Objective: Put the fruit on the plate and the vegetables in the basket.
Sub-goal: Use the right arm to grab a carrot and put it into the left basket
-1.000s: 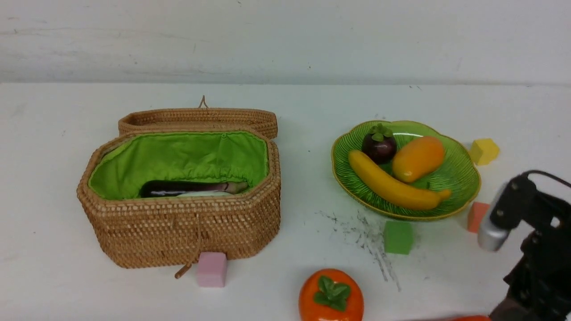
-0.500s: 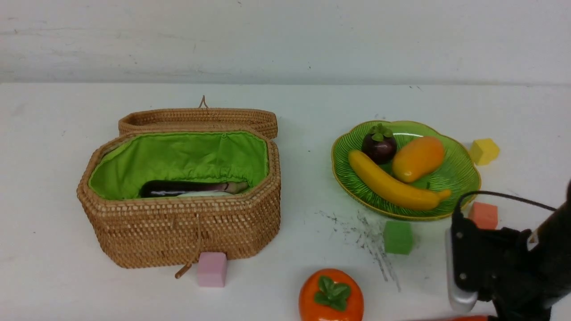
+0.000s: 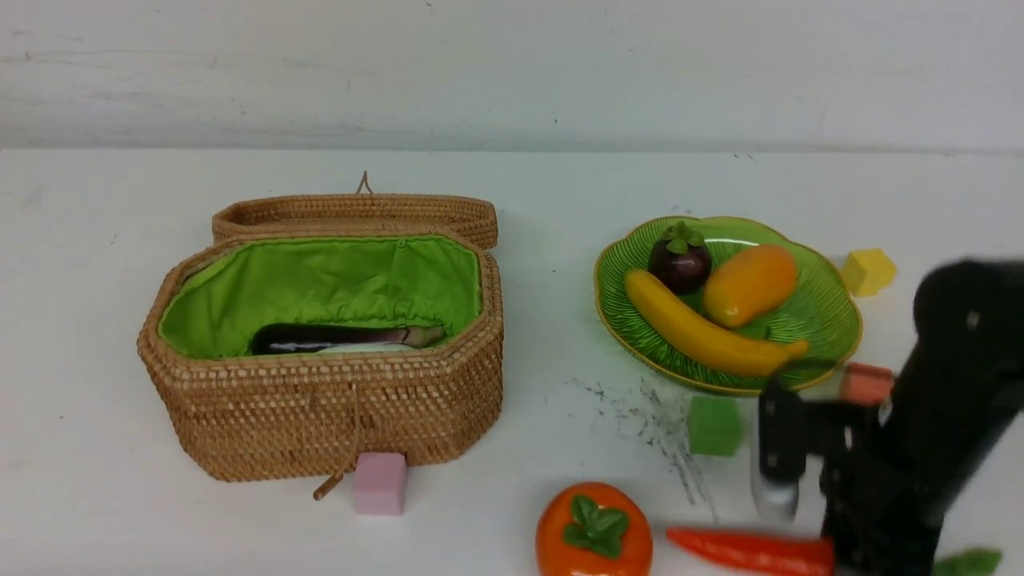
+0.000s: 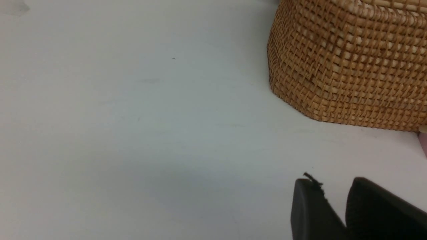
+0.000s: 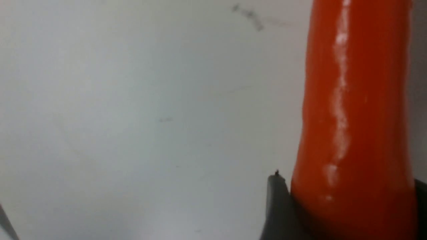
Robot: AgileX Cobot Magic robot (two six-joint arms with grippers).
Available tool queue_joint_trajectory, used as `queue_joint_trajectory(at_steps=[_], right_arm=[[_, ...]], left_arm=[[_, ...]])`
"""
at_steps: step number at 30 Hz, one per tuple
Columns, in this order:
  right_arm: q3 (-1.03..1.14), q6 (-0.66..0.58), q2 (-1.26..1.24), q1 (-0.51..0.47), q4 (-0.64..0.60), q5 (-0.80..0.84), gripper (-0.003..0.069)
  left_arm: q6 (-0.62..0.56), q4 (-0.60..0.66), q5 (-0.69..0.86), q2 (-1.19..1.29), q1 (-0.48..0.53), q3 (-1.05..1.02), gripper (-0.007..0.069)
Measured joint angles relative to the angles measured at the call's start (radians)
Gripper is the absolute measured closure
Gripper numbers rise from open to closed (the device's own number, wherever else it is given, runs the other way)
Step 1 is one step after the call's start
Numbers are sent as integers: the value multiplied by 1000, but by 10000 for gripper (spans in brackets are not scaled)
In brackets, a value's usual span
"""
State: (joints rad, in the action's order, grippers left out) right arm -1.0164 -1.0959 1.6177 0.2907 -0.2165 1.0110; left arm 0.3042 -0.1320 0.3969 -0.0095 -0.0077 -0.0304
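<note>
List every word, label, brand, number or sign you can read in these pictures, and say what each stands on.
No readable text anywhere.
The basket, plate, fruit, carrot and foam cubes carry no lettering.
The dark marks on the table are scuffs, not writing.

Red-orange vegetable (image 5: 353, 116), ribbed green plate (image 3: 828, 308)

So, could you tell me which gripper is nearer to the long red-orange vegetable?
The right. The right gripper is closed around the red-orange vegetable, touching it on both sides. The left gripper hangs empty beside the basket, well away from the vegetable.
</note>
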Motion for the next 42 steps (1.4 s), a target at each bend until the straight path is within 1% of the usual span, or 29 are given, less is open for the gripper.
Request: queue_joint_trajectory(at_steps=[2, 3, 5, 7, 8, 9, 10, 11, 14, 15, 18, 20, 23, 26, 28, 30, 32, 33, 34, 35, 36, 37, 42], right_arm=[[-61, 35, -19, 0, 14, 23, 253], [-155, 78, -38, 5, 26, 37, 253], [-272, 113, -45, 26, 22, 44, 253], [-409, 123, -39, 85, -9, 36, 253], [-443, 124, -31, 107, -25, 29, 253], [-507, 125, -11, 154, -50, 5, 253], [-517, 125, -6, 169, -54, 1, 253], [-583, 125, 33, 221, -79, -45, 253], [-721, 126, 177, 307, -134, -136, 253], [-729, 126, 187, 311, -134, -141, 253], [-846, 162, 357, 353, -180, -222, 253], [-916, 187, 444, 371, -181, -266, 253], [-969, 212, 511, 386, -168, -293, 253], [-1016, 251, 569, 408, -121, -312, 253], [-1026, 297, 581, 424, -86, -322, 253], [-1026, 324, 581, 429, -71, -321, 235], [-1030, 346, 581, 430, -64, -318, 162], [-1030, 349, 581, 430, -62, -318, 95], [-1030, 349, 581, 430, -61, -318, 76], [-1030, 350, 581, 430, -59, -318, 34], [-1030, 352, 581, 430, -59, -318, 22], [-1030, 353, 580, 430, -59, -318, -12], [-1031, 377, 558, 430, -52, -307, -10]], left_arm=[[0, 0, 0, 0, 0, 0, 457], [0, 0, 0, 0, 0, 0, 455], [0, 0, 0, 0, 0, 0, 452], [0, 0, 0, 0, 0, 0, 448], [0, 0, 0, 0, 0, 0, 447], [0, 0, 0, 0, 0, 0, 446], [0, 0, 0, 0, 0, 0, 445], [0, 0, 0, 0, 0, 0, 444], [0, 0, 0, 0, 0, 0, 440], [0, 0, 0, 0, 0, 0, 440], [0, 0, 0, 0, 0, 0, 438], [0, 0, 0, 0, 0, 0, 438], [0, 0, 0, 0, 0, 0, 438], [0, 0, 0, 0, 0, 0, 438], [0, 0, 0, 0, 0, 0, 438], [0, 0, 0, 0, 0, 0, 438], [0, 0, 0, 0, 0, 0, 438], [0, 0, 0, 0, 0, 0, 438], [0, 0, 0, 0, 0, 0, 438], [0, 0, 0, 0, 0, 0, 438], [0, 0, 0, 0, 0, 0, 438], [0, 0, 0, 0, 0, 0, 438], [0, 0, 0, 0, 0, 0, 436]])
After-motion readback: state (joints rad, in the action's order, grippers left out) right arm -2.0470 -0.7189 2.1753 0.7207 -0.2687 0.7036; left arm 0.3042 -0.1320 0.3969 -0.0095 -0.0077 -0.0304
